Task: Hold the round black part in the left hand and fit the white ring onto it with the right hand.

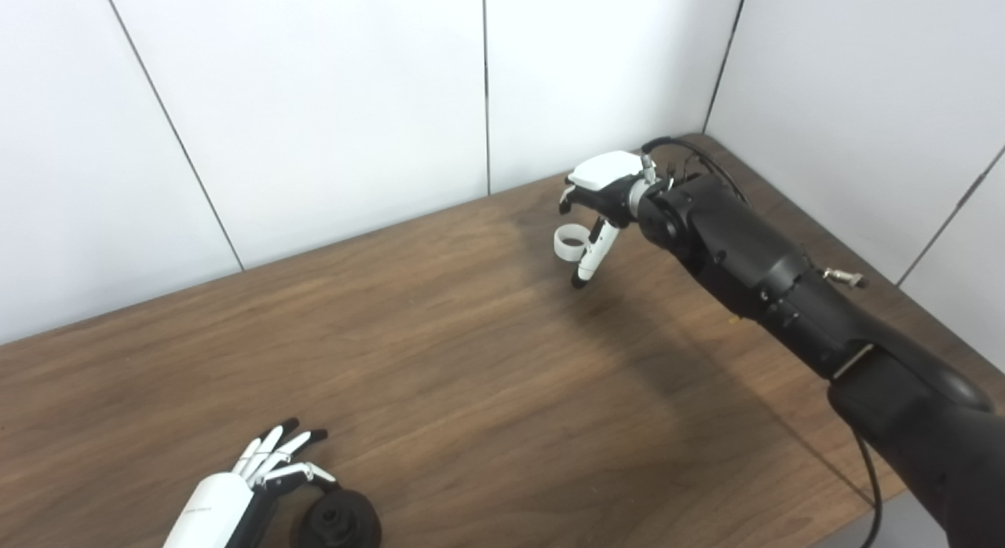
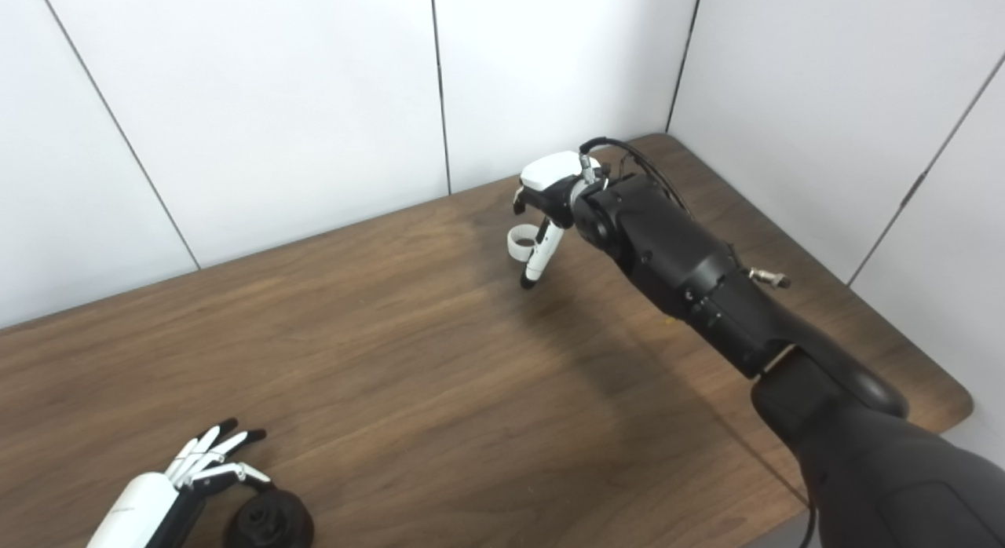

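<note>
The round black part (image 1: pixel 338 521) lies on the wooden table (image 1: pixel 440 359) at the near left edge of the picture. My left hand (image 1: pixel 263 473) rests just beside it with fingers spread, open, its thumb close over the part's far rim. Toward the table's far right, the white ring (image 1: pixel 569 242) sits ungripped beside the thumb and under the fingers of my right hand (image 1: pixel 597 199). The ring rests on the tabletop. In the right eye view the same ring (image 2: pixel 521 241) rests on the table by the right hand (image 2: pixel 550 183).
White wall panels (image 1: pixel 330 100) close off the table at the back and on the right, meeting in a corner behind the right hand. The black right forearm (image 1: pixel 754 273) stretches diagonally over the table's right side, with a cable trailing at its near end.
</note>
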